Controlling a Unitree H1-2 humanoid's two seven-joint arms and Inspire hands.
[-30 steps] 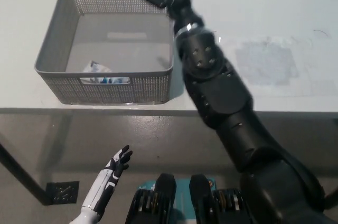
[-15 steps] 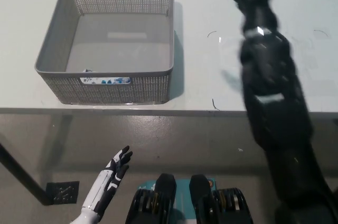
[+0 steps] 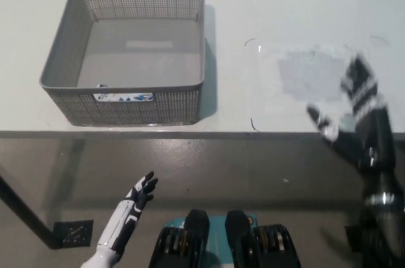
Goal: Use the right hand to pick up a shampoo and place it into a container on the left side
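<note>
A grey mesh basket [image 3: 66, 66] stands on the left part of the white table. A white and blue shampoo pack [image 3: 120, 97] lies inside it against the near wall, seen mostly through the handle hole. My black right hand [image 3: 351, 110] is open over the table's front edge at the right, far from the basket and holding nothing. It looks blurred. My white left hand [image 3: 136, 198] rests open below the table at the lower left.
The white table [image 3: 285, 21] stretches right of the basket, with a faint grey patch [image 3: 310, 75] on it. A dark floor lies below the table's front edge.
My right arm has swung from over the basket's far rim back to the right and down to the table's front edge. The shampoo pack now lies in the basket.
</note>
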